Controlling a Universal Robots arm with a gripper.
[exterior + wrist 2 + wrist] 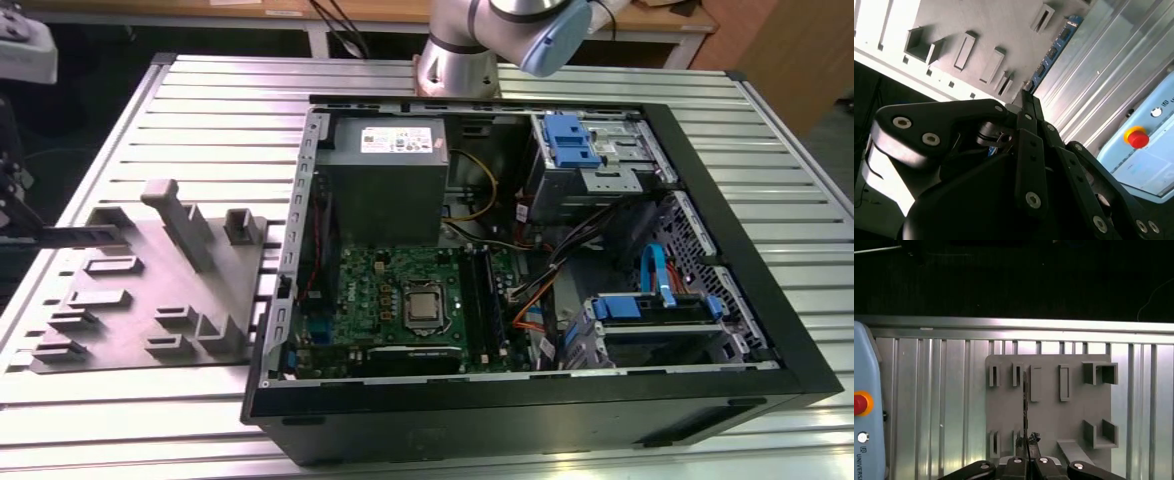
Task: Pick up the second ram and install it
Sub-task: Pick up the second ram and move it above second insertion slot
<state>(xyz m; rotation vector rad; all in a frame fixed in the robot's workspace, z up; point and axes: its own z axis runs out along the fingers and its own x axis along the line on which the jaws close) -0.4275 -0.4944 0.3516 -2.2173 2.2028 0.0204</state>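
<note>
My gripper (1028, 452) is shut on the second ram (1025, 400), a thin stick seen edge-on and reaching out from the fingertips. In the second wrist view the ram (1054, 50) shows its blue-green board with small dark chips, running away from the gripper (1027, 97). It hangs well above the grey fixture plate (1054, 425), clear of the plate's slots. In the exterior view that plate (147, 290) lies on the exterior view's left. The open computer case (747, 300) holds the green motherboard (387, 290) and its long black slots (487, 310).
A light blue pendant with a red button (1137, 137) lies on the ribbed metal table (944, 405) beside the plate. Inside the case are a grey power supply (387, 170), blue drive brackets (567, 140) and loose cables (534, 300). The arm's base (461, 60) stands behind the case.
</note>
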